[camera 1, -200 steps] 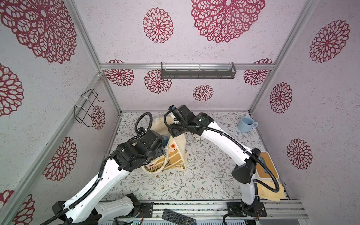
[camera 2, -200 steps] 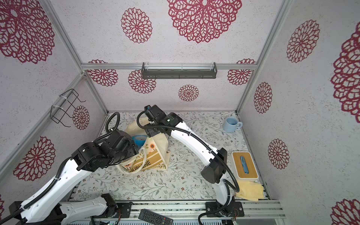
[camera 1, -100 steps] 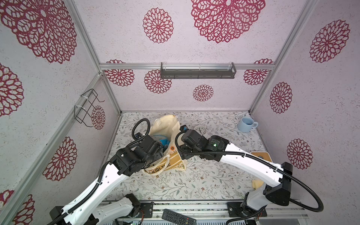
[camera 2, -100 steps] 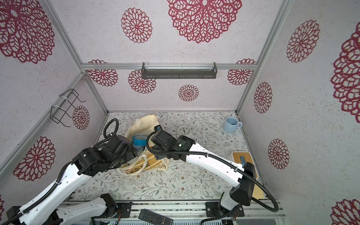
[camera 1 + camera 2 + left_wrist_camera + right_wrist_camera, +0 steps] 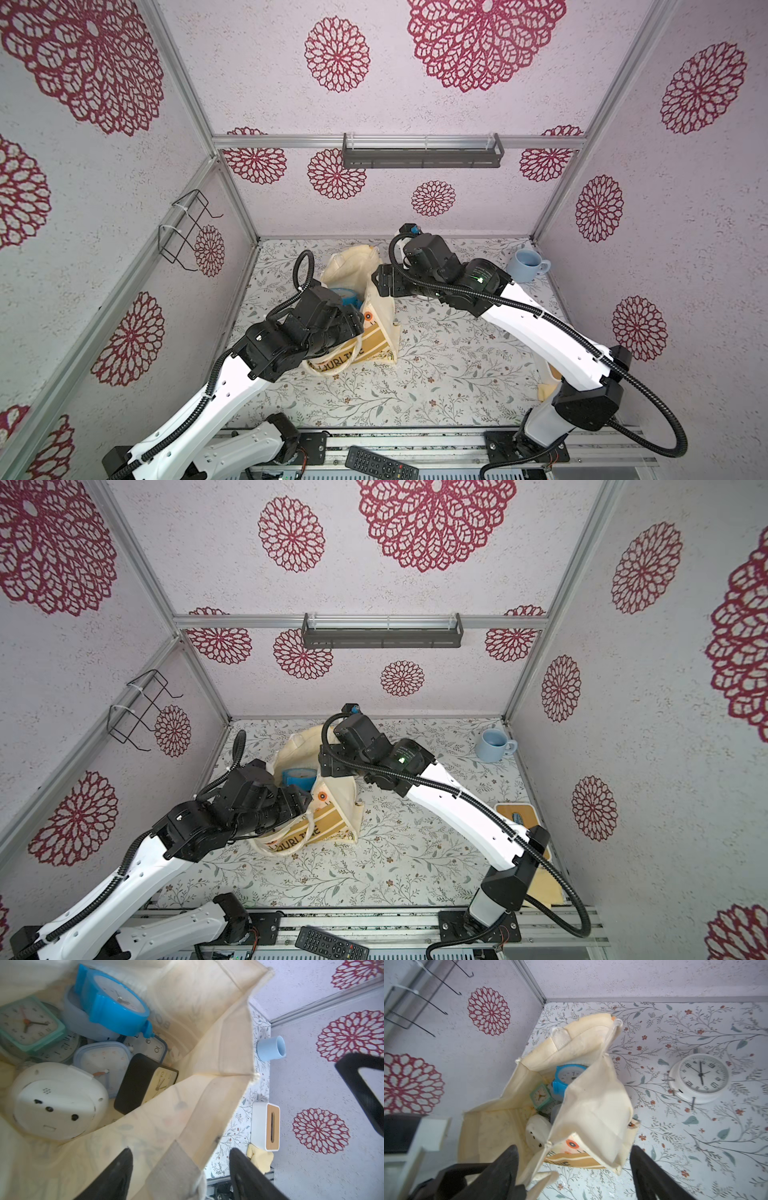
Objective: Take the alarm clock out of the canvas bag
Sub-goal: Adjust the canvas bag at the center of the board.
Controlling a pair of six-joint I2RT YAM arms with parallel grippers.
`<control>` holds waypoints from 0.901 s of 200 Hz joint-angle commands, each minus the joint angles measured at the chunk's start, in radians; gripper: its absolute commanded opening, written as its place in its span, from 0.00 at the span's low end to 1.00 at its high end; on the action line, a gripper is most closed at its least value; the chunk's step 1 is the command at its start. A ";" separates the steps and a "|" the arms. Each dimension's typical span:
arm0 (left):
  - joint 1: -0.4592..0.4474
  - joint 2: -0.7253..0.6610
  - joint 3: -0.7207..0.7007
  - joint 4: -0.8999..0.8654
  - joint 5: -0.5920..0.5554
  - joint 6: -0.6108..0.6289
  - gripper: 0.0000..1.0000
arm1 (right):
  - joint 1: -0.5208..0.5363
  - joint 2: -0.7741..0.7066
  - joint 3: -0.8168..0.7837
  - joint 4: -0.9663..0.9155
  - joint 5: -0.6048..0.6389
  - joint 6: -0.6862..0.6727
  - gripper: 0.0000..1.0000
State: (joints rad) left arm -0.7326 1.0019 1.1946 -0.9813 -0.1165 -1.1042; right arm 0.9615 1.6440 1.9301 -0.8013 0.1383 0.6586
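Cream canvas bag (image 5: 380, 307) stands upright, mouth up, long axis left-to-right. L gripper (image 5: 179, 1151) is part open astride its rim. R gripper (image 5: 574, 1148) is wide open, empty, above bag. White alarm clock (image 5: 699, 1078) lies face-up on table (image 5: 675, 1147).

Partly behind canvas bag (image 5: 187, 1105): black clock (image 5: 137, 1080).

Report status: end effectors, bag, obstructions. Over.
Left end effector part open, straddling canvas bag rim. Right end effector open, over bag. Blue clock tops pile inside; white clock out on table. Bag wall sags across mouth.

White arms (image 5: 540, 332) carry black joints (image 5: 586, 403) and ribbed black cables (image 5: 648, 432)
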 commanded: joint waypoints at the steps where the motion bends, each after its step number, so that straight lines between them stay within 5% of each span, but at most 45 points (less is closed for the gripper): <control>1: -0.005 0.027 0.000 0.025 0.048 0.055 0.73 | -0.002 0.067 0.082 -0.007 -0.057 0.073 0.85; 34: -0.026 0.076 0.020 -0.055 0.002 0.097 0.63 | -0.002 0.176 0.183 -0.086 -0.091 0.102 0.82; 75: -0.052 0.057 -0.009 -0.036 0.025 0.131 0.22 | -0.002 0.208 0.145 -0.139 -0.090 0.146 0.71; 104: -0.077 0.044 -0.036 -0.018 0.092 0.161 0.00 | -0.002 0.171 0.056 -0.120 -0.071 0.166 0.53; 141: -0.092 0.047 -0.061 -0.051 0.121 0.163 0.01 | 0.011 0.058 -0.124 -0.084 -0.035 0.162 0.13; 155: -0.091 0.039 -0.057 -0.059 0.098 0.147 0.25 | 0.019 -0.014 -0.226 -0.058 -0.011 0.161 0.00; 180: -0.091 0.003 -0.039 -0.040 0.033 0.115 0.51 | 0.041 -0.149 -0.431 0.016 0.018 0.164 0.00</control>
State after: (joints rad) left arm -0.8246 1.0519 1.1404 -1.0103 -0.0261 -0.9535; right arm 0.9920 1.6367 1.6505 -0.7673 0.0757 0.8234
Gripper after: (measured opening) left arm 0.418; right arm 0.054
